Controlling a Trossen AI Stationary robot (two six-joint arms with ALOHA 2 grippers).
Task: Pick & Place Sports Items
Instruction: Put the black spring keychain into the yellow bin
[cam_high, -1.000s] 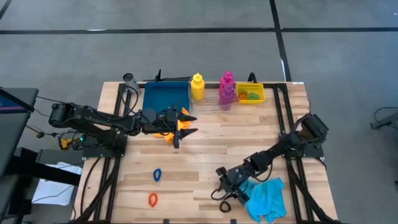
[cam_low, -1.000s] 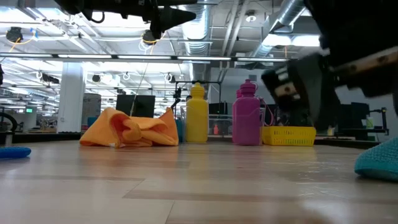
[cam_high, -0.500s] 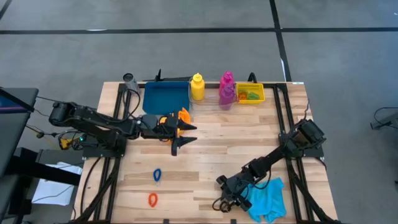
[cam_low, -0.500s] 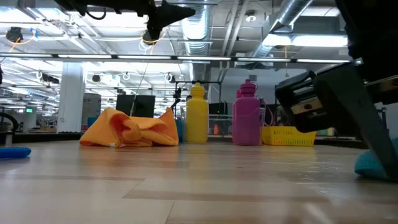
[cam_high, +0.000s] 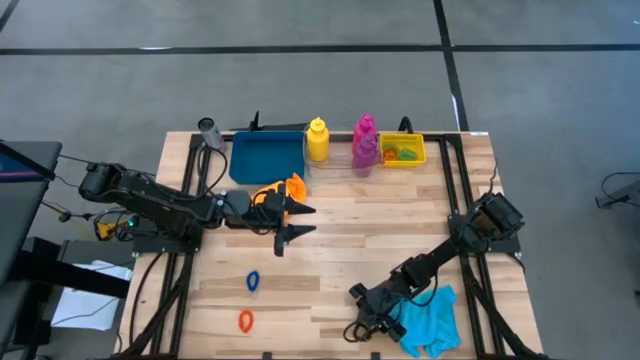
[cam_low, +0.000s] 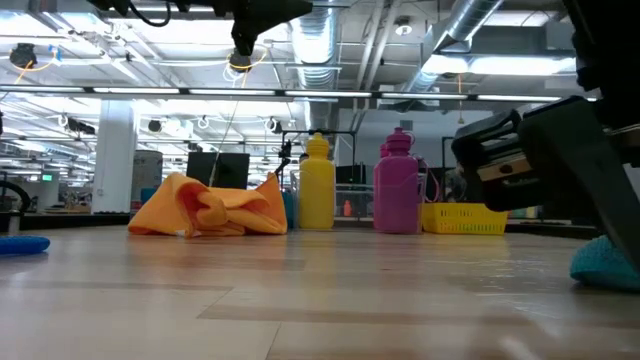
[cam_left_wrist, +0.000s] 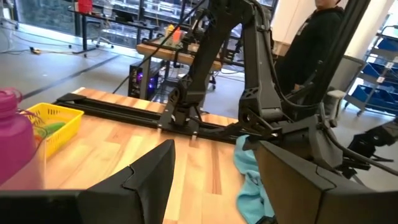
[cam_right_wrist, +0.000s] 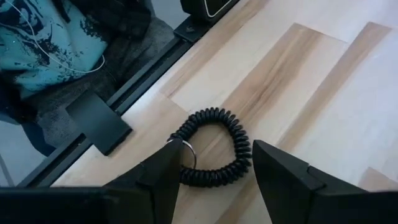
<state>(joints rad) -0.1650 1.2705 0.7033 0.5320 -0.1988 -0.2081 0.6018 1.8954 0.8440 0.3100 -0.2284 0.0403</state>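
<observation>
My left gripper (cam_high: 293, 222) hovers open and level above the table's middle left, just near of the orange cloth (cam_high: 282, 190), which lies crumpled on the table. Nothing is between its fingers (cam_left_wrist: 214, 180). My right gripper (cam_high: 362, 318) slants down, open, at the near edge, left of the cyan cloth (cam_high: 430, 318). A black coiled elastic ring (cam_right_wrist: 211, 149) lies flat on the table just ahead of its fingertips (cam_right_wrist: 214, 186), untouched. A yellow bottle (cam_high: 317, 140) and a magenta bottle (cam_high: 365, 138) stand upright at the far edge. A blue ring (cam_high: 253, 282) and an orange ring (cam_high: 245, 320) lie near left.
A blue tray (cam_high: 267, 157) sits at the far left beside the bottles, and a yellow bin (cam_high: 403, 150) holding small rings at the far right. Black frame rails (cam_high: 465, 200) run along both table sides. A person (cam_left_wrist: 317, 37) stands beyond the right edge.
My left gripper has swung from over the orange cloth toward the table's near edge, still open; the cloth has stayed in place. My right gripper has gone toward the near edge and a little down, closer to the black coiled ring.
</observation>
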